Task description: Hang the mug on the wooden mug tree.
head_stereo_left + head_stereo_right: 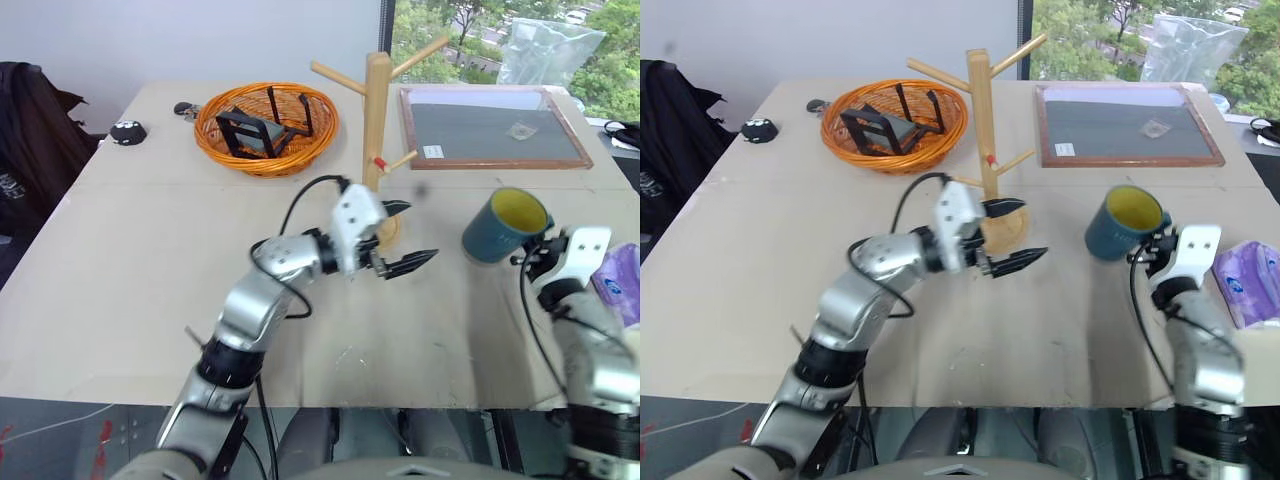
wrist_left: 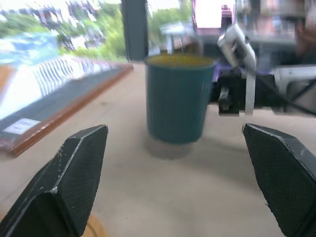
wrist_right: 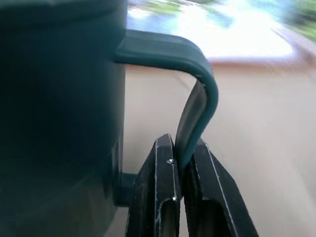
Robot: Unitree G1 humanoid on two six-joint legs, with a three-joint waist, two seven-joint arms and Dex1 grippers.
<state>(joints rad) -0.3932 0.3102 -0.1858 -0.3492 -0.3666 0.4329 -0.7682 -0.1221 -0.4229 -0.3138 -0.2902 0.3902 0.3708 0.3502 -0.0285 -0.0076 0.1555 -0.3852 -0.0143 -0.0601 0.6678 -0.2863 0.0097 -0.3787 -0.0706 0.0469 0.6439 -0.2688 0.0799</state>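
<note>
Right hand (image 3: 180, 170) clenched on the loop handle of the mug (image 1: 503, 227), the two black fingers (image 3: 157, 197) pinching the handle's lower part, as the right wrist view shows; the mug, teal-blue with a yellow inside, is held just above the table (image 1: 130, 300) at the table's right side, with its mouth turned up; left hand (image 1: 405, 238) released, its fingers spread wide and grasping nothing, pointing toward the mug from beside the round base of the wooden mug tree (image 1: 377, 95); the mug and the mug tree stand apart, the tree upright near the table's middle with angled pegs, one red-tipped; orange wicker basket (image 1: 266, 127) behind and to the left of the tree, holding dark objects; framed dark board (image 1: 490, 127) to the tree's right at the far edge; purple packet (image 1: 1252, 282) just right of the right hand; small black object (image 1: 128, 131) at the far left edge.
</note>
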